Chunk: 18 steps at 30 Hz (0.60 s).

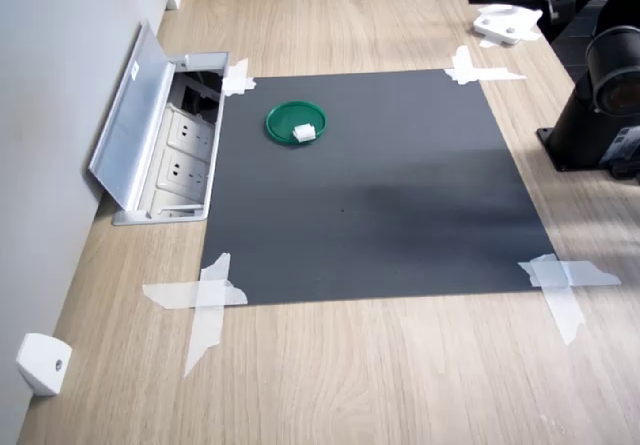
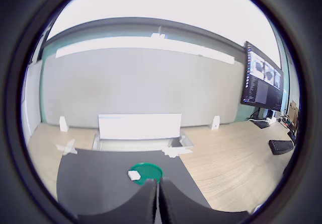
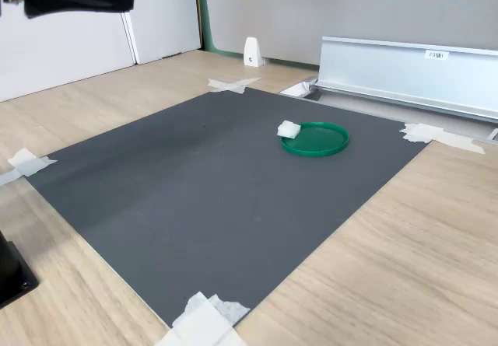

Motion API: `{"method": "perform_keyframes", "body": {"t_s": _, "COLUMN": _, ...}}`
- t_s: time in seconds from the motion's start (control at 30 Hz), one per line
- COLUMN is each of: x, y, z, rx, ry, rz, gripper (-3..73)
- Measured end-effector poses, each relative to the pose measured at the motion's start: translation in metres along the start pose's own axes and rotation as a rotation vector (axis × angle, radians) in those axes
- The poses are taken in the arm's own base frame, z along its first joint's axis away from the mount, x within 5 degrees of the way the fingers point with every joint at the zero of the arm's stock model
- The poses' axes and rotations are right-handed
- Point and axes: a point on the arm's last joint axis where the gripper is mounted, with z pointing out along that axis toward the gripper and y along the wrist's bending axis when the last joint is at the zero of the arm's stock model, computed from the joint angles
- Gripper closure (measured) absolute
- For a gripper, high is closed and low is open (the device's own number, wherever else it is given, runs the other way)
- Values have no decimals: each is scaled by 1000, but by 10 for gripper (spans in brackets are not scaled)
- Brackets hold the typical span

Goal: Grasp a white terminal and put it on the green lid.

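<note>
the white terminal [image 1: 304,132] sat on the green lid [image 1: 284,119], at its rim. my gripper [image 2: 157,194] was pressed together, empty, well clear of it. i judged it best to stay clear and avoid nudging the lid.

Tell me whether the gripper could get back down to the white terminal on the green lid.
Probably yes: the white terminal sits exposed at the green lid's edge, nothing over it, and the gripper is shut and raised clear.
</note>
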Motion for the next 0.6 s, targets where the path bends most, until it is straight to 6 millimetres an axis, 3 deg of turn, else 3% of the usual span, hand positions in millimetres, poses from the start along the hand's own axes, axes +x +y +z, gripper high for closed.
{"method": "perform_keyframes", "body": {"t_s": 0.4, "x": 47, "y": 2, "z": 17, "rx": -10, "ry": 51, "rz": 15, "gripper": 700}}
{"method": "perform_keyframes", "body": {"t_s": 0.6, "x": 48, "y": 9, "z": 17, "rx": -144, "ry": 33, "rz": -26, "gripper": 700}}
